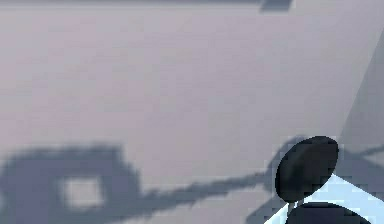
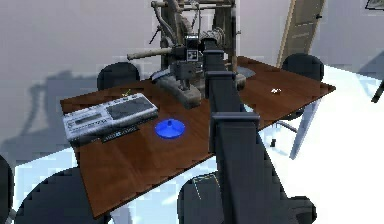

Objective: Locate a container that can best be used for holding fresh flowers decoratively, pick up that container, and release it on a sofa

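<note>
Little done yet: reaches across the bench (image 2: 130,160) with the tool (image 2: 185,70) near a pale ornament (image 2: 165,25), cannot tell its grip or load, leaves sofa drop pending.

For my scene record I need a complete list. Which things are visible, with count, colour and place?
Table: one, brown, middle of the arm side view.
Chairs: at least four, dark, around the table.
Flat boxy device: one, grey-white, on the table's left part.
Small blob: one, blue, on the table left of the arm.
Tall pale shape: one, beige-grey, behind the gripper.
Door: one, pale brown, upper right.
Chair back: one, dark, forward view's lower right.
Arm: one, dark bar, from the bottom edge.
Gripper: one, dark, at the arm's far end; whether it holds anything cannot be told.
</note>
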